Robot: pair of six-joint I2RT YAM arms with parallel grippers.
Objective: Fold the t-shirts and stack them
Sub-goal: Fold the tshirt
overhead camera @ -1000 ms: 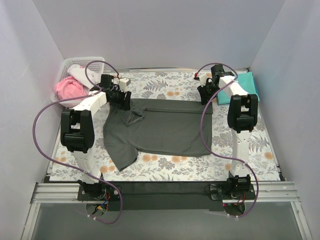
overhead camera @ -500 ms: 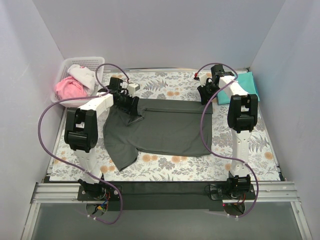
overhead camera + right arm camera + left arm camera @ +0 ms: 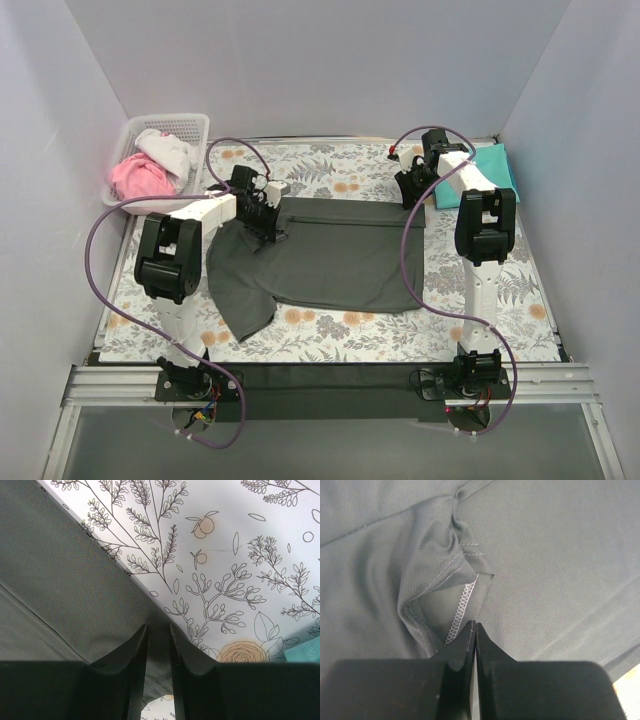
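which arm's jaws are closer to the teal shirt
Right. The jaws of the right arm are part open over a far corner of the grey shirt beside the teal shirt; those of the left arm are over it well to the left, farther away.

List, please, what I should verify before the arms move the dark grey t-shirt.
1. Left claw shut on the dark charcoal-grey cloth t-shirt at its puckered fold: not ok, jaws slightly open.
2. Right claw pinching its far right corner: not ok, jaws part open.
3. Shirt flat: not ok, near left part juts out.
4. Folded teal cloth t-shirt apart from it: ok.
5. Right arm's purple cable clear of the shirt: cannot tell.
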